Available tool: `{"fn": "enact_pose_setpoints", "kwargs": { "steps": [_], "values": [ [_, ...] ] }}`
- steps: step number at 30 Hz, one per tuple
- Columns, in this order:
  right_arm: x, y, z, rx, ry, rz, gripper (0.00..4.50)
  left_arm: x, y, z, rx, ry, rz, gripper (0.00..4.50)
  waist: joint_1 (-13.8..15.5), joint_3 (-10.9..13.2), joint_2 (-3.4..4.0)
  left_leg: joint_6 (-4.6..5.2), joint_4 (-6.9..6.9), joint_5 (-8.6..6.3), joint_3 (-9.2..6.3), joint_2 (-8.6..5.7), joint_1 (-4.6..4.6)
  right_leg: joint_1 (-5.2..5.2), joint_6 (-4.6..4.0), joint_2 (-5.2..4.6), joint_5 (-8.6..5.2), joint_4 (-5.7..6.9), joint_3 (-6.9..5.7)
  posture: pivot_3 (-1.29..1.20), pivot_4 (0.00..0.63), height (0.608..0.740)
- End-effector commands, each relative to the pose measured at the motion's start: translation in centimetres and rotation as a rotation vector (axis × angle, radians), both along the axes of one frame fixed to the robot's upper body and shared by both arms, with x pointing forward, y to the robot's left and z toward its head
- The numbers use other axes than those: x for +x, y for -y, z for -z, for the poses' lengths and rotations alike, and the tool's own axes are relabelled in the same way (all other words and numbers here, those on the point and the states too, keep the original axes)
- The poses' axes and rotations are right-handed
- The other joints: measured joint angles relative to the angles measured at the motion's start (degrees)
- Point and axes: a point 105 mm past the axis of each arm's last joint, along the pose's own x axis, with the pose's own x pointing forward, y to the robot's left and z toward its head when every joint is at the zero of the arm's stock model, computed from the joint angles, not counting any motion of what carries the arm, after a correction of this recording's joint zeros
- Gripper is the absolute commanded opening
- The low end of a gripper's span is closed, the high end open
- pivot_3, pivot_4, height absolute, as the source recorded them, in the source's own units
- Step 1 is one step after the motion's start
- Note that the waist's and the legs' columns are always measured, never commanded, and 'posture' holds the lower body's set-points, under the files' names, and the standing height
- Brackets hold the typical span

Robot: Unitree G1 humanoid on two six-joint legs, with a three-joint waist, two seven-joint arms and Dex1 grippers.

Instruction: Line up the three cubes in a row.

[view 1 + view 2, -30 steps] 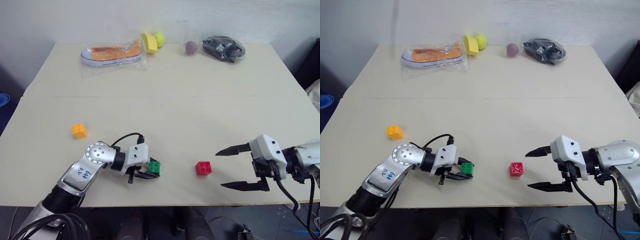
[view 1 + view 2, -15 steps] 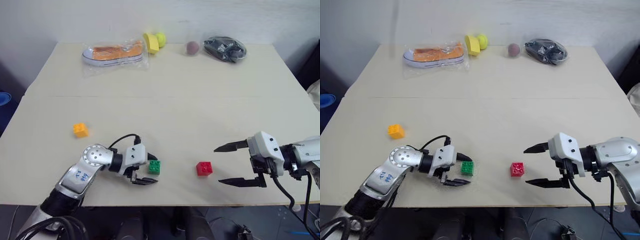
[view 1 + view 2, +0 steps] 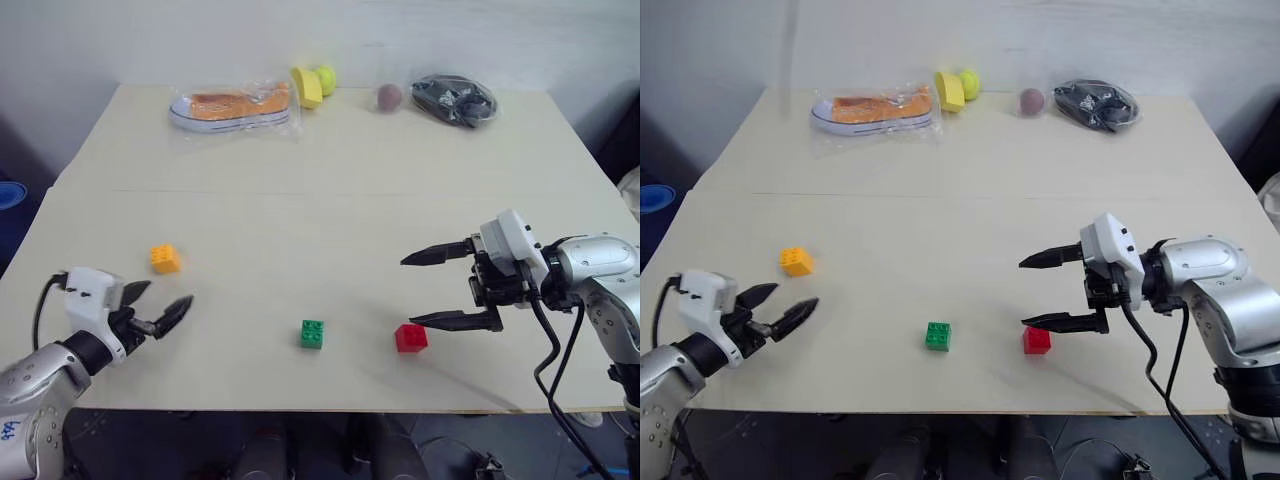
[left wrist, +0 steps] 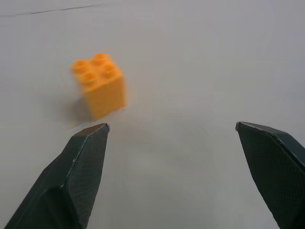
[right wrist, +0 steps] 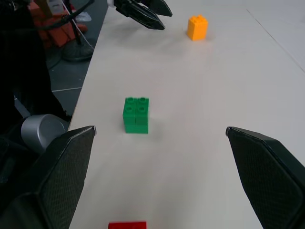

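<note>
Three cubes, head view: orange cube (image 3: 165, 258) well left on the table (image 3: 330, 200), green cube (image 3: 312, 334) and red cube (image 3: 410, 338) near the front edge. Left wrist view: left gripper (image 4: 171, 138), jaws apart, faces orange; best centred before closing. Right wrist view: right gripper (image 5: 159, 143), jaws apart, above red.

From our head we look forward and down on the whole table (image 3: 330, 170). Our left wrist camera sits low and close over it, facing the orange cube (image 4: 99, 85). Our right wrist camera looks level along the table toward the green cube (image 5: 136, 115), with that orange cube beyond; both wrist views share it.
</note>
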Motion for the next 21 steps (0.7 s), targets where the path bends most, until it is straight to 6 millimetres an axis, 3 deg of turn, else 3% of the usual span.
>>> {"fn": "enact_pose_setpoints", "kwargs": {
  "steps": [1,4,12,21],
  "values": [
    [-0.1,-0.2,-0.5,0.011,0.012,-0.020,4.50,0.4,-0.3,-0.1,0.076,-0.009,-0.141,4.48,0.0,0.0,-0.01,0.00,-0.01,0.00,-0.05,0.00,0.00,0.06,0.00,0.00,0.01,-0.07,-0.07,0.00,0.150,0.740],
    [0.1,-0.5,-0.8,0.023,0.024,-0.024,4.50,1.8,0.1,0.7,0.048,-0.019,-0.245,4.48,0.0,0.0,-0.02,-0.02,-0.04,-0.01,-0.06,0.00,0.00,0.08,0.01,0.01,0.02,-0.11,-0.10,0.00,0.150,0.740],
    [0.4,-1.3,-1.0,0.047,0.048,-0.026,4.50,6.6,1.4,0.1,0.077,0.015,-0.295,4.48,-0.2,0.0,-0.06,-0.02,-0.05,-0.01,-0.03,0.02,-0.02,0.08,0.01,0.04,0.04,-0.12,-0.21,0.00,0.150,0.740],
    [0.5,-1.6,-1.2,0.072,0.064,-0.012,4.50,8.3,1.4,-0.3,0.069,0.014,-0.335,4.48,-0.2,0.0,-0.06,-0.01,-0.04,0.00,-0.02,0.02,-0.02,0.09,0.01,0.05,0.04,-0.13,-0.22,0.00,0.150,0.740]
  ]
}}
